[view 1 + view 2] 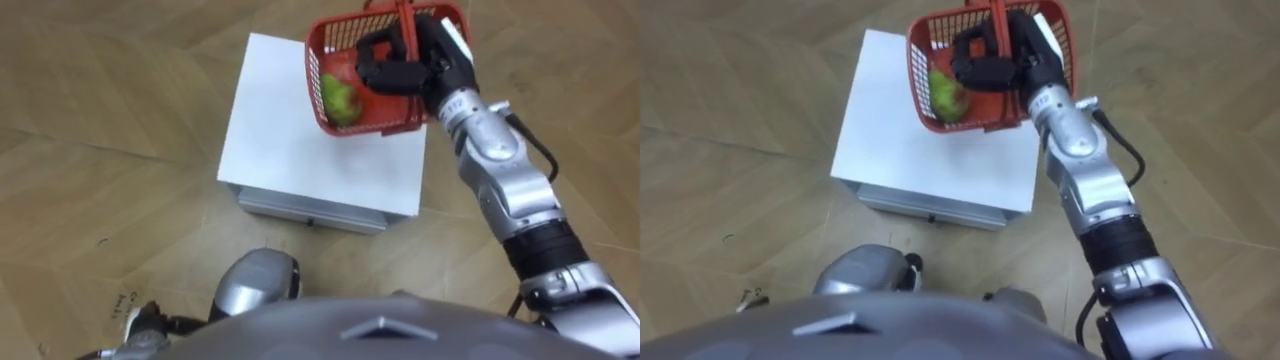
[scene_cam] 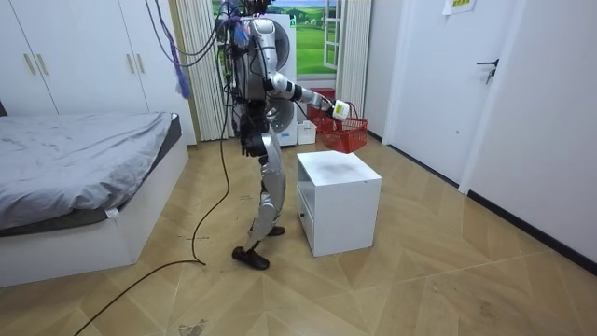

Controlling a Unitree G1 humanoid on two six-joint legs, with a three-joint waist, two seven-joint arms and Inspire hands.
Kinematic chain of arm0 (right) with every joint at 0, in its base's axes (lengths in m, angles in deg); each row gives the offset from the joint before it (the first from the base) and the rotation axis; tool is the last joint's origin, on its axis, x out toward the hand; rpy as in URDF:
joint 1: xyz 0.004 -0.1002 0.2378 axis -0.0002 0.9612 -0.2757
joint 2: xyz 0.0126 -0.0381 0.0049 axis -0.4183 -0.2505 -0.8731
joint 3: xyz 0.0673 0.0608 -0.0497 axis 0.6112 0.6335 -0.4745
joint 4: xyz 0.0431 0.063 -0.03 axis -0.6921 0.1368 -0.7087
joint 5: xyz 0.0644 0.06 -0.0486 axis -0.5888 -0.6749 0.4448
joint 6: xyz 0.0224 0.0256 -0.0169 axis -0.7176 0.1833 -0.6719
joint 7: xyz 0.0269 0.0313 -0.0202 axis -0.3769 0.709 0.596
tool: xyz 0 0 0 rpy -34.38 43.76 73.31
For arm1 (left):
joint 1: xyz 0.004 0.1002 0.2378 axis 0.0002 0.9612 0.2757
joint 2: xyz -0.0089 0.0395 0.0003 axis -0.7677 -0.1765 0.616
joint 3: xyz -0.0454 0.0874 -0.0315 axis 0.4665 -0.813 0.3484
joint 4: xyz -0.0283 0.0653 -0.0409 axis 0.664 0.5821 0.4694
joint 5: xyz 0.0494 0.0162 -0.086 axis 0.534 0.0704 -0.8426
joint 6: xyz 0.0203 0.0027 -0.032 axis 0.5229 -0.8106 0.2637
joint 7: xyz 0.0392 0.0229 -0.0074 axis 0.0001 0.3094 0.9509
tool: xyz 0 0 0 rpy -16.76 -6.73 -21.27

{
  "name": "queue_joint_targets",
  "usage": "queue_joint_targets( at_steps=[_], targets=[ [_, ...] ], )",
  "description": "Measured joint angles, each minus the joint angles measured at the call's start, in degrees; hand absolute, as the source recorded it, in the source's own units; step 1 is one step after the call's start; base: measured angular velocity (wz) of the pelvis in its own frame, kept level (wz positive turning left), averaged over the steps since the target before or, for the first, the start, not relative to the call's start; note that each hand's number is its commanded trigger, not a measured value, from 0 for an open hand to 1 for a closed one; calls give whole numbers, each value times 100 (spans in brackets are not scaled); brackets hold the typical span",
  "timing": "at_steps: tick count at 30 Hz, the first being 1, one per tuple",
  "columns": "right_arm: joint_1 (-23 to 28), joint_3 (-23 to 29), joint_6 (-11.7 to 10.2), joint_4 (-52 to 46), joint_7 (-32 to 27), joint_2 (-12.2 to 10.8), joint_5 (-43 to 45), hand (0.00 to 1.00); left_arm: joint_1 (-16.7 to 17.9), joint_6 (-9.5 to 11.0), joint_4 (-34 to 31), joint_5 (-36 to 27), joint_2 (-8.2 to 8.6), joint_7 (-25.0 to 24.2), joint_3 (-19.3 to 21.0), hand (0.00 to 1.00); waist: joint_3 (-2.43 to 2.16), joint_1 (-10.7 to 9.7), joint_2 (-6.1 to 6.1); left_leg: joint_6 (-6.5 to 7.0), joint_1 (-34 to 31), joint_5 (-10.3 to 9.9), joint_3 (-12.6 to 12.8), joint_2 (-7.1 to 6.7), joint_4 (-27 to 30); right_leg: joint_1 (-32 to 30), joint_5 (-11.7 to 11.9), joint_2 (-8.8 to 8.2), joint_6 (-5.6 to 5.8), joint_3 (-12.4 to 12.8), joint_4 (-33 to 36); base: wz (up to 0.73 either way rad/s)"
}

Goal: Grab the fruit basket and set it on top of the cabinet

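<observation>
While held clear above the smooth white cabinet (image 1: 300, 150) corner, red lattice basket (image 1: 318, 75) carries round green fruit (image 1: 340, 98); right hand (image 1: 405, 62) curls round its handle (image 1: 997, 18).

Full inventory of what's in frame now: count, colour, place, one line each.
basket: 1, red, held in the air over the cabinet's far edge
fruit: at least 1, green, inside the basket
cabinet: 1, white, on the floor in front of the robot
bed: 1, grey cover, room view's left
wardrobe: 1, white, behind the bed
door: 1, white, room view's right
floor: wood, all around
right hand: curled round the basket's handle
left hand: low at the robot's side
</observation>
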Motion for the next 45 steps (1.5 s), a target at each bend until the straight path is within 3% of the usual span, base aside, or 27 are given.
queue_joint_targets(
  at_steps=[1,3,4,6,8,10,11,12,14,19,21,22,30,45],
  targets=[
    [0,-51,8,13,45,-5,-2,100,-37,29,-23,12,-42,2,-27,0,7,-26,42,58,10,-38,-40,-23,51,-131,162,-53,-25,21,180,5],
    [-1,-61,7,87,130,-55,-3,100,-126,33,-46,10,-109,-1,-134,0,13,-59,106,106,-8,-61,-120,-24,66,-194,264,2,-9,76,121,6],
    [0,-62,17,121,178,-74,-22,100,-182,80,-56,9,-157,-4,-198,0,-12,-39,72,131,-43,-68,-135,-23,81,-226,175,80,50,149,-47,0],
    [-4,-64,27,145,187,-82,-97,100,-235,129,-81,-42,-193,4,-314,0,2,-43,102,151,-93,-58,-245,-18,91,-228,-88,230,104,156,-529,8],
    [-6,-69,28,290,186,-85,-105,100,-239,145,-156,-38,-214,20,-466,0,-4,-36,103,170,-80,-58,-291,-27,87,-225,-184,428,116,254,-1164,24],
    [-13,-126,44,413,180,-98,-124,100,-252,151,-191,-32,-213,22,-547,0,-14,-2,86,183,-60,-69,-315,-51,74,-227,-79,583,46,284,-1940,17],
    [-40,-210,43,510,202,-125,-124,100,-250,145,-178,-11,-216,35,-550,0,-23,8,59,168,-37,-78,-306,-69,48,-213,265,666,-10,269,-2277,8],
    [-38,-306,45,615,237,-127,-125,100,-241,143,-126,23,-183,49,-557,0,-21,1,87,152,22,-89,-324,-77,33,-107,339,682,-35,159,-2391,9],
    [-37,-454,46,707,244,-125,-125,100,-192,151,-84,23,-170,50,-565,0,2,-4,150,130,66,-141,-375,-39,-46,24,351,744,-49,100,-2506,13],
    [-34,-543,47,1048,304,-213,-134,100,9,145,-20,15,-157,29,-701,0,17,-22,169,112,71,-158,-412,-18,-67,65,352,776,-52,31,-2556,4],
    [-33,-545,47,1205,342,-238,-131,20,112,144,-57,17,-145,1,-702,0,17,-26,169,117,48,-160,-423,-25,-67,63,352,769,-52,3,-2575,2],
    [-31,-546,48,1231,358,-241,-131,0,143,144,-69,18,-143,-1,-703,0,17,-21,169,118,31,-159,-438,-27,-66,61,354,764,-53,-25,-2588,7],
    [-17,-563,-1,1471,419,-366,-302,0,262,118,-167,17,-145,-10,-765,0,-9,-52,206,117,-141,-158,-592,-29,-62,-19,373,749,-58,-286,-2639,10],
    [238,-556,-37,1693,410,-432,-298,0,270,23,-246,12,-87,72,-844,0,-36,-214,226,117,19,-159,-579,-21,-153,204,374,779,-56,-337,-2850,1]
  ],
)
